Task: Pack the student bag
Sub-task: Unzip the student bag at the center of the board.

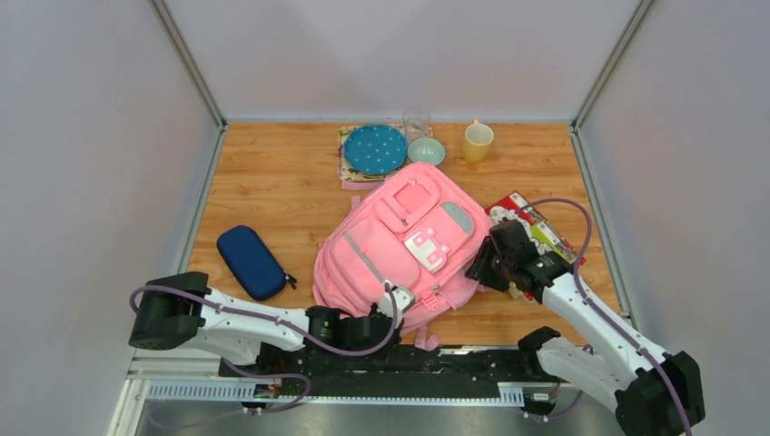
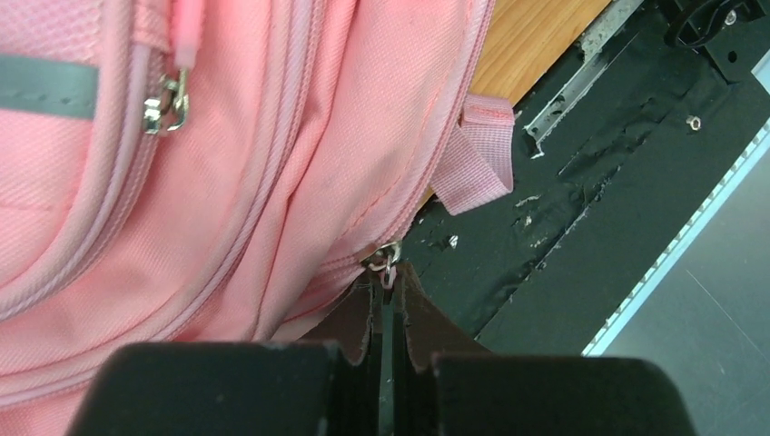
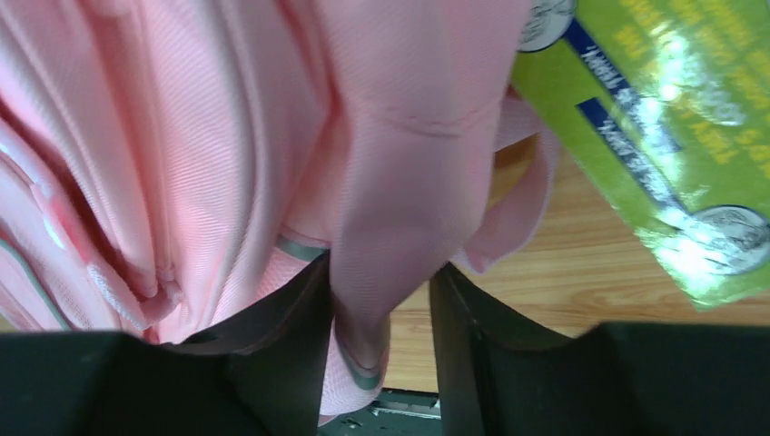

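The pink student bag [image 1: 399, 245] lies flat in the middle of the wooden table, front pockets up. At its near edge, my left gripper [image 1: 390, 304] is shut on a small metal zip pull [image 2: 389, 263], which is pinched between the fingertips [image 2: 368, 313]. My right gripper [image 1: 481, 263] is at the bag's right side with its jaws parted. A loose fold of the bag's pink fabric [image 3: 399, 182] hangs between them. The fold rests against the left finger [image 3: 291, 318] and stands clear of the other.
A navy zip pouch [image 1: 251, 262] lies left of the bag. A colourful booklet [image 1: 536, 232] with a green cover [image 3: 654, 118] lies under my right arm. Behind the bag are a blue plate [image 1: 375, 149], bowl [image 1: 426, 151], glass [image 1: 416, 123] and yellow mug [image 1: 478, 142]. A black rail [image 1: 409, 363] runs along the near edge.
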`<action>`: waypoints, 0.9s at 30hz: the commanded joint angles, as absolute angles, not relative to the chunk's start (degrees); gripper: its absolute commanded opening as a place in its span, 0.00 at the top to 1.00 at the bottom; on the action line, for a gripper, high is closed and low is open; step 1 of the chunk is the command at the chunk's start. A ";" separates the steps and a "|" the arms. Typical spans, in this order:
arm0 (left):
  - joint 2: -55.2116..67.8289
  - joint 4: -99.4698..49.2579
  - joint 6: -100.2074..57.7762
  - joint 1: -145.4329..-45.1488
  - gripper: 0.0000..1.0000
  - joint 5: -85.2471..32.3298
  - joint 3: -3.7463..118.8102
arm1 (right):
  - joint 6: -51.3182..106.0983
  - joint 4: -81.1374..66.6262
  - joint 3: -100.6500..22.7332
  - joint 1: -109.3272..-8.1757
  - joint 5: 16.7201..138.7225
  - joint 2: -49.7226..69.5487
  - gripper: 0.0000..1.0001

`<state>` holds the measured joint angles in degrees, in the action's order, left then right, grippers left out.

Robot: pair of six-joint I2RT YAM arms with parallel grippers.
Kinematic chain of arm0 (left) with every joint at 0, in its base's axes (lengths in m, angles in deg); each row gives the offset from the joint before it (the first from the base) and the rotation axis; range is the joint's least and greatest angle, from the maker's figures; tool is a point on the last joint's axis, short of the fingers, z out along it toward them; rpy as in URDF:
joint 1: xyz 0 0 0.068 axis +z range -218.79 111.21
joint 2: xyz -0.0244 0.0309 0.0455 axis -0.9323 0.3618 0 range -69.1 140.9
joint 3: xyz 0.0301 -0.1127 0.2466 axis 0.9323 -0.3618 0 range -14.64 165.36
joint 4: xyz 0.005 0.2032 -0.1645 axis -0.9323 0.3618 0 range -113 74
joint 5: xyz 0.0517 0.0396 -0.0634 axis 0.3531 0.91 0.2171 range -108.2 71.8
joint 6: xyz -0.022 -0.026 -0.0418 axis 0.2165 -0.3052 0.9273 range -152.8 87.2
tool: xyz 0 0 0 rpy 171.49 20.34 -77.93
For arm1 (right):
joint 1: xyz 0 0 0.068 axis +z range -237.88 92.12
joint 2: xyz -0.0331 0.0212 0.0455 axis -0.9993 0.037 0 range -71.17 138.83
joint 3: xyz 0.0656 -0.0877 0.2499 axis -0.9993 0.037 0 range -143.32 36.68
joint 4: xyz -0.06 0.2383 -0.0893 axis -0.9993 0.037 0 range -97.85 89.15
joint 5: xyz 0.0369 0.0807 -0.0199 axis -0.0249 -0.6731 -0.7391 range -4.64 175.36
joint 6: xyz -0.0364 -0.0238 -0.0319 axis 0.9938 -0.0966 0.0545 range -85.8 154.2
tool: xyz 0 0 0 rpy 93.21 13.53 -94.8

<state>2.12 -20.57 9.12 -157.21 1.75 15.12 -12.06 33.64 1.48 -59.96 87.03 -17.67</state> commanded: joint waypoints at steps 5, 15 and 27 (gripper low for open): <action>6.49 -21.06 8.78 -158.44 1.00 1.49 21.75 | -17.36 44.96 4.76 -61.86 82.76 -42.89 0.27; 5.78 -25.02 4.74 -158.44 1.00 -1.76 23.15 | -31.27 44.81 12.85 -60.11 67.61 -61.33 0.20; 7.89 -23.53 2.10 -157.74 1.00 -1.85 26.67 | -42.51 28.21 12.15 -34.49 85.08 -45.43 0.21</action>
